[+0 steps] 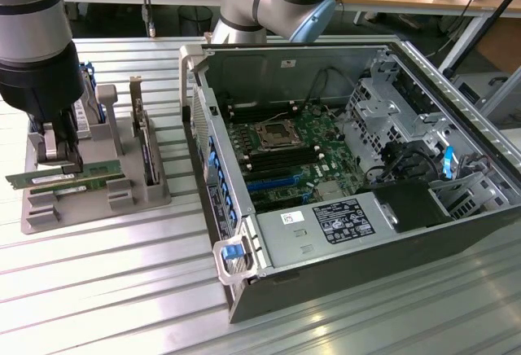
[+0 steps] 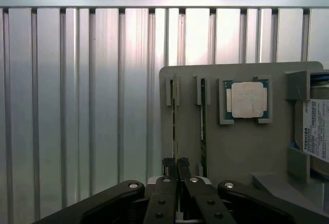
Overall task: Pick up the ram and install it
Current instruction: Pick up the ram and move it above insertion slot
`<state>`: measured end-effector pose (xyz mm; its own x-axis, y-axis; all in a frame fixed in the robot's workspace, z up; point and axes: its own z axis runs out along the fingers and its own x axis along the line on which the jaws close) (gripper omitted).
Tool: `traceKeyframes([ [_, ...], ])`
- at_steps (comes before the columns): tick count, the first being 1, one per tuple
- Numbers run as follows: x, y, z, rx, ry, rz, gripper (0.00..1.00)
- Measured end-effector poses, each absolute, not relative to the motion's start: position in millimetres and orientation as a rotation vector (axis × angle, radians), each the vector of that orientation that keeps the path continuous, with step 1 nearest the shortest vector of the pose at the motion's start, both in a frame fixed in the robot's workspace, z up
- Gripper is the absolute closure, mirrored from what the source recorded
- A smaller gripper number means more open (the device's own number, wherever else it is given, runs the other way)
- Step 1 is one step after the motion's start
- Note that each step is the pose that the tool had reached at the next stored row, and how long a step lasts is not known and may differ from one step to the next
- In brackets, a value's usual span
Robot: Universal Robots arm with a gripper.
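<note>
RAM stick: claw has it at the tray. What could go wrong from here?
1. The claw is shut on the ram across its thin edge, so the stick may tilt or slip in transit.
2. A second stick sits in the next slot of the grey holder and could get snagged.
3. The case wall stands between the holder and the memory slots. A low path may clip it.

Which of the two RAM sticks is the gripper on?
The ram farther from the CPU chip; the gripper is shut on it, the other stick stands free.
</note>
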<state>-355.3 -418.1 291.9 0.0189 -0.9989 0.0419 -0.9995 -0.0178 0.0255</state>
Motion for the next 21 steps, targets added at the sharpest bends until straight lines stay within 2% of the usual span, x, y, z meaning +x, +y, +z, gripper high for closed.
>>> traceKeyframes([
  [21,-355.3,-418.1,304.8,2.208,-2.168,0.019,0.88],
])
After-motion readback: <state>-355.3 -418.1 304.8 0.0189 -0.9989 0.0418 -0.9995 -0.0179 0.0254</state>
